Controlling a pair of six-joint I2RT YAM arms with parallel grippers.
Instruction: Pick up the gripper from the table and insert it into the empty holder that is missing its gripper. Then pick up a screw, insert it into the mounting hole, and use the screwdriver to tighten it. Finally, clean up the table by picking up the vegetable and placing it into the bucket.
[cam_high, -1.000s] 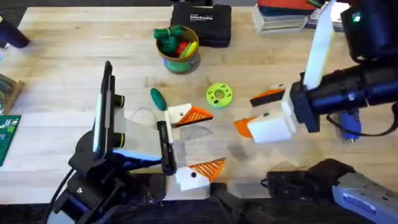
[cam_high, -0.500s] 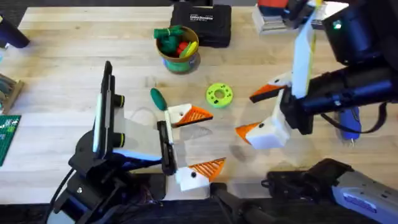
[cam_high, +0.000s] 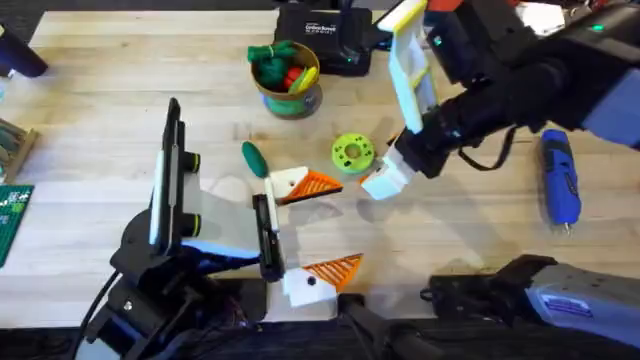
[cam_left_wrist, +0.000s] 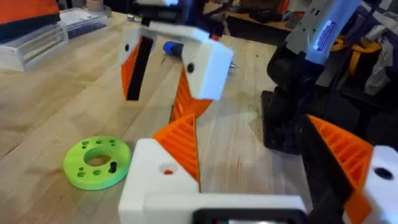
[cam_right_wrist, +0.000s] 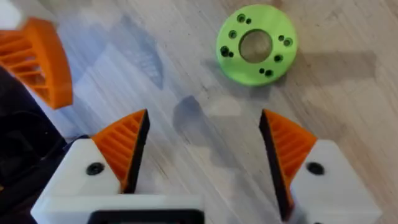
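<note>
The right arm reaches from the upper right across the table, with the right gripper (cam_high: 388, 176) angled downward just beside the green disc (cam_high: 352, 152); its jaws stand apart over bare wood. The left gripper (cam_high: 312, 228) lies low near the table's middle, jaws apart, both white holders carrying orange wedges. The vegetable (cam_high: 254, 159) lies just beside its upper finger, apparently not touching. The screwdriver (cam_high: 559, 181) rests at the right; the bucket (cam_high: 287, 80) stands well behind.
</note>
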